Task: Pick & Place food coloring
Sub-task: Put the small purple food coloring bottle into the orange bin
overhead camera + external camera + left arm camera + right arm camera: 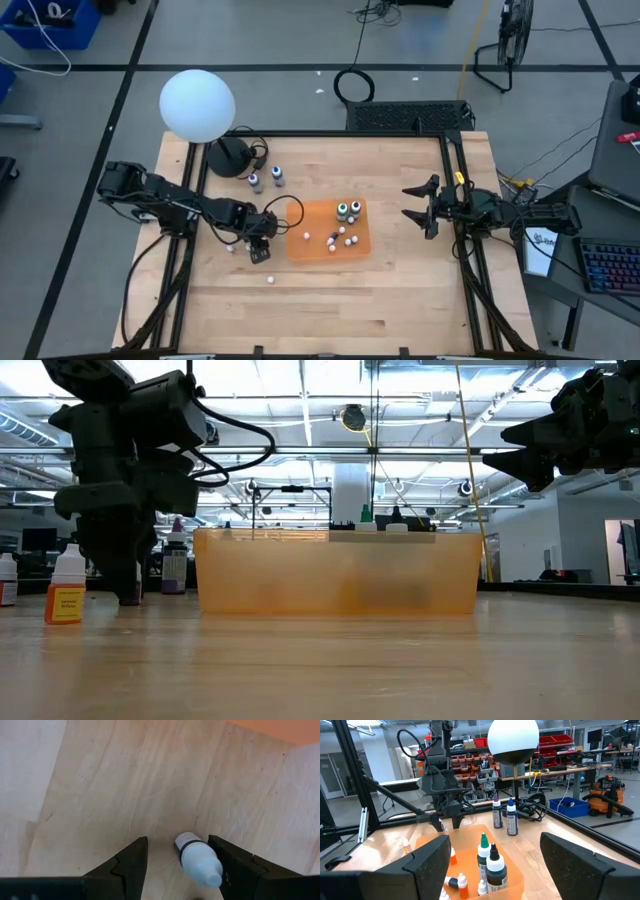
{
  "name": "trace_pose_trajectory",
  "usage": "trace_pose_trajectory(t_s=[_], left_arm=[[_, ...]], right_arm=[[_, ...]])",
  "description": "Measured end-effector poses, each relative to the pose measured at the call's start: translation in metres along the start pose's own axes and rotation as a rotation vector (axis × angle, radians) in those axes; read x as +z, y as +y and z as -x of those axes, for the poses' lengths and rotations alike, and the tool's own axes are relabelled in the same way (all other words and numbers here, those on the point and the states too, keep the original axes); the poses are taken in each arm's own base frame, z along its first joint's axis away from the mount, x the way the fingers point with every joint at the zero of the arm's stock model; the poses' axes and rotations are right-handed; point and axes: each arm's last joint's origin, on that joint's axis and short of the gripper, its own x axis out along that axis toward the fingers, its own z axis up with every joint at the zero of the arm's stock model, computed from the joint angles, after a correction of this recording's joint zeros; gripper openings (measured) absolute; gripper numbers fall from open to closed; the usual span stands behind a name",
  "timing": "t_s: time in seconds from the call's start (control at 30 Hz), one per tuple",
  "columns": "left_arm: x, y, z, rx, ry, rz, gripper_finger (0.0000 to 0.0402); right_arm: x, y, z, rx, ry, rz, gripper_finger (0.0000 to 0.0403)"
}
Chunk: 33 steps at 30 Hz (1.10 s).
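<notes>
The food coloring is a set of tiny bottles. Two taller ones [348, 209] stand in the orange tray [300, 215] among several small white-capped ones [330, 243]. Two bluish ones [265, 178] stand on the table by the lamp base. My left gripper [260, 252] is open and points down just left of the tray. A small white bottle [197, 860] stands on the table between its fingers. Two more small bottles [270, 280] [67, 595] are on the table nearby. My right gripper [405, 202] is open and hovers right of the tray. My left gripper comes from above with one finger on each side of the small white bottle standing on the wood. The bottle's body [205, 867] lies close against one finger [235, 865]. Whether they touch, I cannot tell.
A big white globe lamp [197, 105] with a dark base and cable stands at the far left of the table. Black frame rails [455, 180] run along the table's left, right and far sides. Bare wood lies between the tray and the near edge.
</notes>
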Motion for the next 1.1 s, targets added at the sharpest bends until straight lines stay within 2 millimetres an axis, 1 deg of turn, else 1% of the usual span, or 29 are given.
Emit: trace_pose_trajectory(t_s=[0.1, 0.17, 0.37, 0.4, 0.5, 0.57, 0.67, 0.77, 0.93, 1.03, 1.1], left_arm=[[0.000, 0.000, 0.000, 0.004, 0.001, 0.000, 0.0197], [0.000, 0.000, 0.000, 0.007, 0.001, 0.000, 0.0174], [0.000, 0.000, 0.000, 0.003, 0.003, -0.021, 0.0072], [0.000, 0.000, 0.000, -0.002, 0.002, -0.024, 0.0064], [0.002, -0.001, 0.002, -0.006, 0.006, -0.027, 0.0064], [0.008, -0.004, 0.007, -0.011, -0.002, -0.037, 0.0064], [0.020, -0.011, 0.020, -0.015, -0.011, -0.077, 0.0064], [0.034, -0.018, 0.038, -0.011, -0.014, -0.132, 0.0064], [0.064, -0.029, 0.079, 0.012, -0.088, -0.230, 0.0064], [0.082, -0.032, 0.103, 0.019, -0.151, -0.276, 0.0064], [0.091, -0.031, 0.115, 0.029, -0.190, -0.288, 0.0064]], right_arm=[[0.000, 0.000, 0.000, 0.000, 0.000, 0.000, 0.0293], [0.000, 0.000, 0.000, 0.000, 0.000, 0.000, 0.0293], [0.000, 0.000, 0.000, 0.000, 0.000, 0.000, 0.0295], [0.000, 0.000, 0.000, 0.000, 0.000, 0.000, 0.0294], [0.000, 0.000, 0.000, 0.000, 0.000, 0.000, 0.0293], [0.000, 0.000, 0.000, 0.000, 0.000, 0.000, 0.0293], [0.000, 0.000, 0.000, 0.000, 0.000, 0.000, 0.0295], [0.000, 0.000, 0.000, 0.000, 0.000, 0.000, 0.0294], [0.000, 0.000, 0.000, 0.000, 0.000, 0.000, 0.0293], [0.000, 0.000, 0.000, 0.000, 0.000, 0.000, 0.0294], [0.000, 0.000, 0.000, 0.000, 0.000, 0.000, 0.0293]])
